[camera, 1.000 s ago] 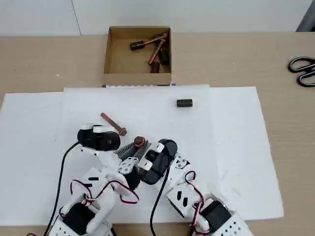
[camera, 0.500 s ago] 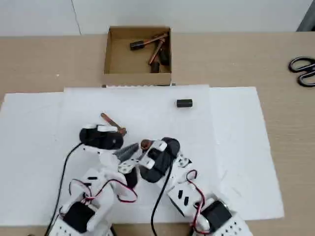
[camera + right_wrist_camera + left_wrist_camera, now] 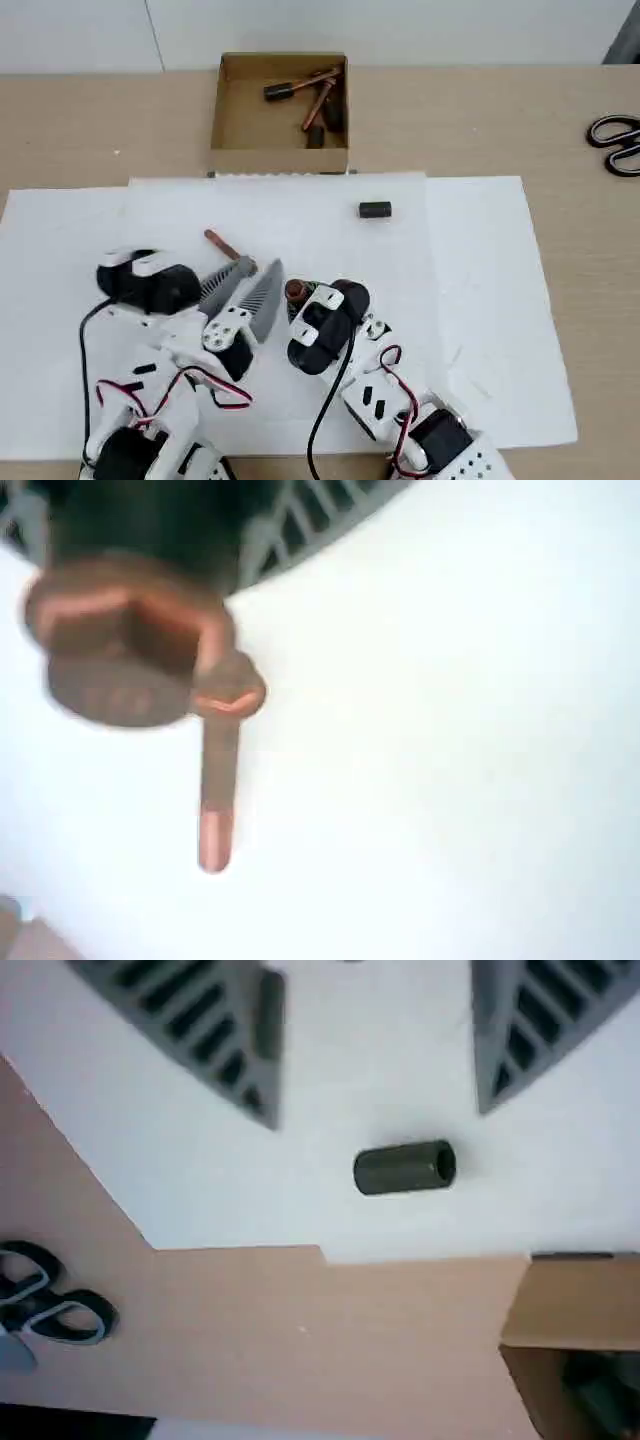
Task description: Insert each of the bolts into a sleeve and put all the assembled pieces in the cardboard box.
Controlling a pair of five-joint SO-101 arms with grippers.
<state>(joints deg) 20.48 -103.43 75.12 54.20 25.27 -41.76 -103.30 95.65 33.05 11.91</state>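
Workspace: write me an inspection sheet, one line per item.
Surface: tan table with a white paper sheet under the arms.
Job's things: cardboard box holds several assembled pieces; loose sleeve and loose bolt lie on the sheet; held sleeve with a bolt in it in the right gripper.
Clutter: scissors on the bare table, far right.
Grippers: left gripper open, by the loose bolt; right gripper shut on the held sleeve.
Cables: black cables and red-white wires along the arms.
Surroundings: pale wall behind the table.

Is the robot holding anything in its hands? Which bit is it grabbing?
The right hand holds a dark sleeve with a copper bolt in it, whose head sticks out. The left hand is open and holds nothing.
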